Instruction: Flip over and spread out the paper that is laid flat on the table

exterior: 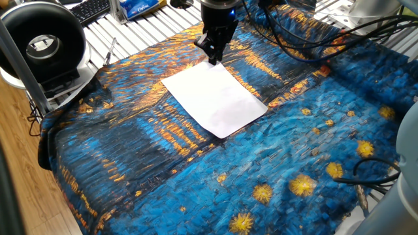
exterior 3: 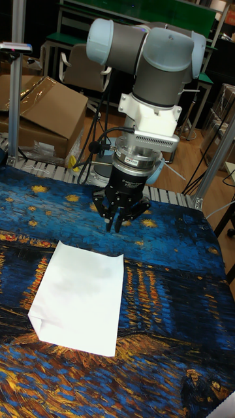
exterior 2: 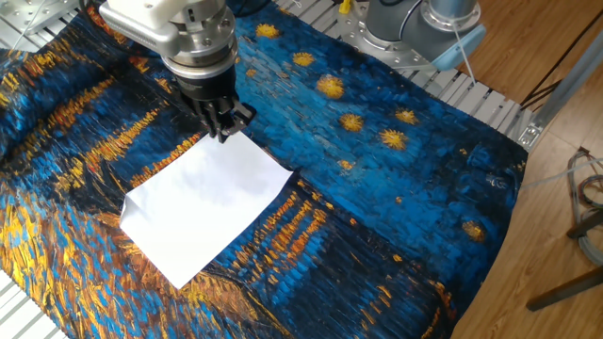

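The paper (exterior: 215,98) (exterior 2: 205,202) (exterior 3: 81,297) is a plain white sheet lying flat on the table (exterior: 294,150) (exterior 2: 377,188) (exterior 3: 170,313), which is draped in blue cloth with gold streaks. One corner looks slightly curled in the tall fixed view. My gripper (exterior: 213,57) (exterior 2: 223,134) (exterior 3: 112,227) points straight down over the sheet's middle. Its fingers are closed together. The tips sit well above the cloth, and the sheet is not lifted. The tips do not touch the paper.
A round black device (exterior: 42,42) on a stand is at the left edge, with a keyboard (exterior: 91,10) behind it on the white slats. Cables (exterior: 307,39) trail over the cloth's far side. A cardboard box (exterior 3: 39,111) sits beyond the table.
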Robot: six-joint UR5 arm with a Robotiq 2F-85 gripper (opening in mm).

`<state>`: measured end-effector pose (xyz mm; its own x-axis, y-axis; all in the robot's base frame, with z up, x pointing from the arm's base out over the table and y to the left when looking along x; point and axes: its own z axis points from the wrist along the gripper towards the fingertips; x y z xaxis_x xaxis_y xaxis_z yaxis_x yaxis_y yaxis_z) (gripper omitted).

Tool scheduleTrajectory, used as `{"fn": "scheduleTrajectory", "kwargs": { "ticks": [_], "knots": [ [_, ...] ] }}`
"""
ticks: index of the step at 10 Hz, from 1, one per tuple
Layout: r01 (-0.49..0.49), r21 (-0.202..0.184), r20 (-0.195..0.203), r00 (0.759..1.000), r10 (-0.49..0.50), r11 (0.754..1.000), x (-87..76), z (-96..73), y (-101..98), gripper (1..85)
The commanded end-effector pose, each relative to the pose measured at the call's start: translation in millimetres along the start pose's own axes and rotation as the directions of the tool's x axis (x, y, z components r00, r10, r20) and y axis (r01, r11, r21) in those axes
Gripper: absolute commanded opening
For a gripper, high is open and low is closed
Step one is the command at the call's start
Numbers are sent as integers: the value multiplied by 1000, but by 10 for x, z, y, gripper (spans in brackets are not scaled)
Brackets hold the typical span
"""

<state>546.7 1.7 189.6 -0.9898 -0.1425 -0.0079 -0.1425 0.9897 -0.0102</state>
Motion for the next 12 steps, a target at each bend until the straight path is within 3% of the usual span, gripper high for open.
{"fn": "scheduleTrajectory", "kwargs": {
  "ticks": [1, 9, 12],
  "knots": [
    [17, -8, 4, 1000, -17, 1000, -10, -12, 19, 10],
    [24, -1, 6, 1000, -24, 1000, -16, -9, 3, 10],
    [4, -23, 19, 1000, -3, 1000, -29, 21, 42, 10]
  ]
}}
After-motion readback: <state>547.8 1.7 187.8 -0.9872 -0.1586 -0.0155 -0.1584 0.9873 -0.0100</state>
